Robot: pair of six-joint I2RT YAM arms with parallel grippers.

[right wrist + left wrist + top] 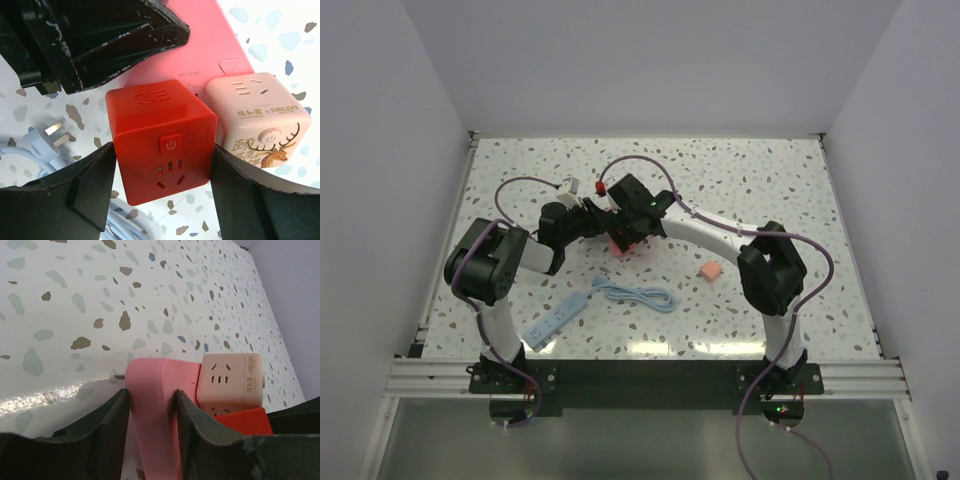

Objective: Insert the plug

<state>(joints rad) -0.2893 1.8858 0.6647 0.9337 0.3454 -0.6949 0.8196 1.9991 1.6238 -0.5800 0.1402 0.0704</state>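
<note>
Top external: plug (711, 270) likely light, rigid; pinch flat sides. Pinching pink base (167, 371) with left gripper (150, 400); right gripper (164, 152) hold unclear.

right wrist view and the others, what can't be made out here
- right wrist view: whether the red cube is plugged into the pink strip; its own body hides the underside.
- same view: whether the right gripper presses the cube or only flanks it; contact unclear.
- top view: the small orange cube is too small to show pins.
- left wrist view: the left gripper, clamped on the strip, hides most of the red cube.
</note>
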